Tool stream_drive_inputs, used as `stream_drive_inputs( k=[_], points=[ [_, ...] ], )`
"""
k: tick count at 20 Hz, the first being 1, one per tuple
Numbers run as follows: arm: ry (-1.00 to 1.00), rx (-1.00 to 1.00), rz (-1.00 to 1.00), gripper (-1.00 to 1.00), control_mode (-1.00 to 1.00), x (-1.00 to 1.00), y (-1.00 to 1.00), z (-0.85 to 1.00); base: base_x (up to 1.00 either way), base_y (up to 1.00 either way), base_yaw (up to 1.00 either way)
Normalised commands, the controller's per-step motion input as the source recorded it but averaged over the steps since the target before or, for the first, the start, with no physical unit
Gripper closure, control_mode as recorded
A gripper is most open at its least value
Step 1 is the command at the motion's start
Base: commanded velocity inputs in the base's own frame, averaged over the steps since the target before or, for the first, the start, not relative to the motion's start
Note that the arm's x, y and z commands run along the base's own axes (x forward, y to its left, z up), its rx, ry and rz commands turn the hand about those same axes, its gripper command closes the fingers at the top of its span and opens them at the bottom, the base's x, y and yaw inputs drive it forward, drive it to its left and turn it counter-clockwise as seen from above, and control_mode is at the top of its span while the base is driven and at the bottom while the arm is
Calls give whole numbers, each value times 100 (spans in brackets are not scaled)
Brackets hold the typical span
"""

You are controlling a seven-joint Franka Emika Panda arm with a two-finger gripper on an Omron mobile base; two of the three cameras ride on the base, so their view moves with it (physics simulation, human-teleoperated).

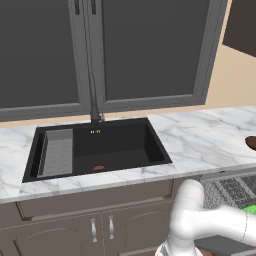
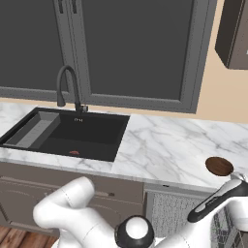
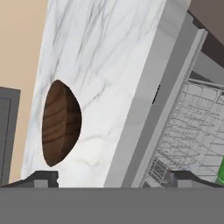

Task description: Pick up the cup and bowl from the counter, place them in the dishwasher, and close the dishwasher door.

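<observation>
I see one brown wooden bowl (image 3: 61,123) upright on the table (image 3: 105,65), just above the open dishwasher (image 3: 188,131). My claw (image 3: 111,177) hovers before it, fingers apart, empty.

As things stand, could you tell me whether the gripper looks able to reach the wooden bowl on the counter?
Probably yes. The open gripper faces the bowl, which sits alone on bare counter with nothing between them. The pulled-out dishwasher rack lies off to one side.
</observation>
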Motion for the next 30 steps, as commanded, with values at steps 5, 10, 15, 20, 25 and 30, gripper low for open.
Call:
stream_drive_inputs(
  k=[5,10,15,20,25,30],
  points=[
    [0,2,0,-100,-100,21,0,44,0,0,0],
    [0,1,0,-100,-100,31,0,28,0,0,0],
    [0,1,0,-100,-100,32,0,6,0,0,0],
    [0,1,0,-100,-100,32,0,-8,0,0,0],
    [0,3,0,-100,-100,33,0,-23,0,0,0],
    [0,2,0,-100,-100,28,0,-26,0,0,0]
  ],
)
